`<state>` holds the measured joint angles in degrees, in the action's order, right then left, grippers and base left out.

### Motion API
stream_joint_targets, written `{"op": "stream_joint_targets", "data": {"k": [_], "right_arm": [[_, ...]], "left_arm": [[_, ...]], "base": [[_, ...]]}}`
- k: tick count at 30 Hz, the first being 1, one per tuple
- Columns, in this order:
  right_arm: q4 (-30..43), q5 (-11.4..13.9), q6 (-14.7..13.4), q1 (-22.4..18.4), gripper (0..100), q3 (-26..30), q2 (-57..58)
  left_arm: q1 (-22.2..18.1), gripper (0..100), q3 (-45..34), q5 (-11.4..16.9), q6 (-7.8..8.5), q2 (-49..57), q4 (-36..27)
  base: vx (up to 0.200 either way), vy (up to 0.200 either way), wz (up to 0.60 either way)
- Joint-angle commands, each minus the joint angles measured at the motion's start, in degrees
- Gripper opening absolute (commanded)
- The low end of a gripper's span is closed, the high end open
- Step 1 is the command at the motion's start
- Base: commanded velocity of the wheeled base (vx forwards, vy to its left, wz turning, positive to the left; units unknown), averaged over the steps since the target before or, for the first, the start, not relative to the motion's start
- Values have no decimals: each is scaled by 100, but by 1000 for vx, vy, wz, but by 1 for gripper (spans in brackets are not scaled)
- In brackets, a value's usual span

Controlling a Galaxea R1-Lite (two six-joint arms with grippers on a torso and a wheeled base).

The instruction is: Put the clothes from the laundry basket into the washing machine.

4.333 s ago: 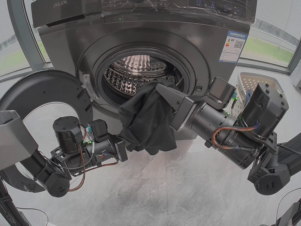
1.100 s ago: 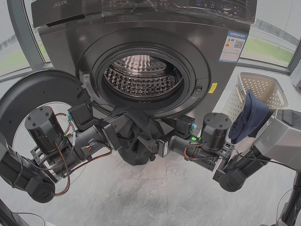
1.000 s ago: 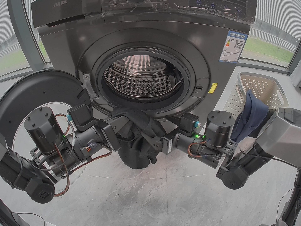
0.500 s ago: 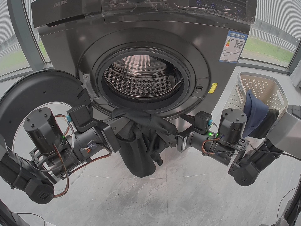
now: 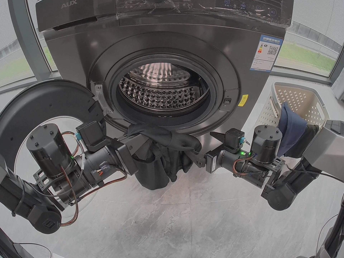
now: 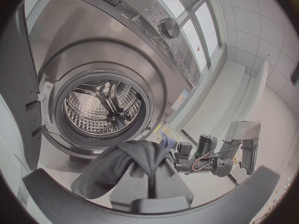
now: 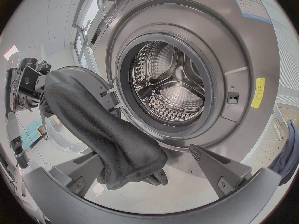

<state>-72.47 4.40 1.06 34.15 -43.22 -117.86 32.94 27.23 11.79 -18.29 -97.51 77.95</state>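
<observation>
**Black garment held at the washer mouth**

Left gripper clamped on a black garment just below the washing machine opening; the cloth hangs bunched. Right gripper spread wide, one finger against the cloth, likely to regrip. Drum looks bare. Right of the machine, laundry basket has a blue garment over its rim.

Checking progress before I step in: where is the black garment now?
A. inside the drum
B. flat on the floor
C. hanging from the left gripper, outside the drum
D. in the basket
C: the black garment hangs from the left gripper, below the drum.
</observation>
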Motion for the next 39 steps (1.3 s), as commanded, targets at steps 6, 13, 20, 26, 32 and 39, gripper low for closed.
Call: {"op": "stream_joint_targets", "data": {"k": [6,13,20,26,32,39], "right_arm": [[14,-36,-1,-259,100,-495,-132],[14,-89,-9,-127,100,-574,-132],[-4,-124,-1,-514,100,-653,-132],[-65,-115,-1,-171,100,-486,-150],[-65,-97,-9,277,100,-407,-229],[-92,-115,-62,470,100,-126,-290]], "left_arm": [[28,0,-78,8,0,74,1],[46,0,-78,16,-8,57,1],[55,0,-87,16,-8,57,1],[72,0,-78,16,-8,22,-8],[55,0,-60,-1,-8,13,1],[11,0,-34,-1,-8,-5,1]], "base": [[0,0,0],[0,0,0],[0,0,0],[0,0,0],[0,0,0],[0,0,0]]}}
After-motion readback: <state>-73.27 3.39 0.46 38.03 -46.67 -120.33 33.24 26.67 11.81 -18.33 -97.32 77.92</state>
